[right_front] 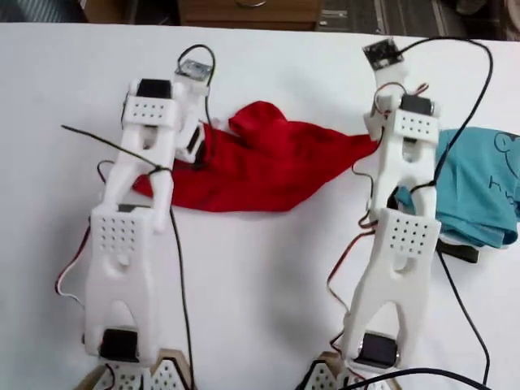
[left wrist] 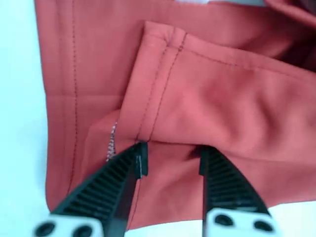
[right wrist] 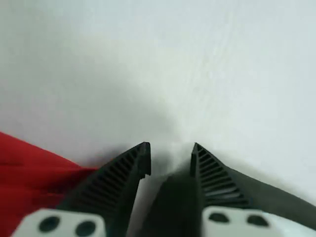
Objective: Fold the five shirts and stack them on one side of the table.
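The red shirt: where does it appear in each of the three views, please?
High view: the red shirt lies mid-table, between the two arms.
Left wrist view: the shirt, hem and seams showing, lies under the open left gripper.
Right wrist view: a red corner shows beside the open right gripper.
Shared landmark: the white table.

left claw (left wrist: pixel 171 153) and right claw (right wrist: pixel 171 148) both hold their fingers apart

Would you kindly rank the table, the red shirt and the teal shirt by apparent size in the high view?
1. table
2. red shirt
3. teal shirt, though the picture's edge cuts it off.
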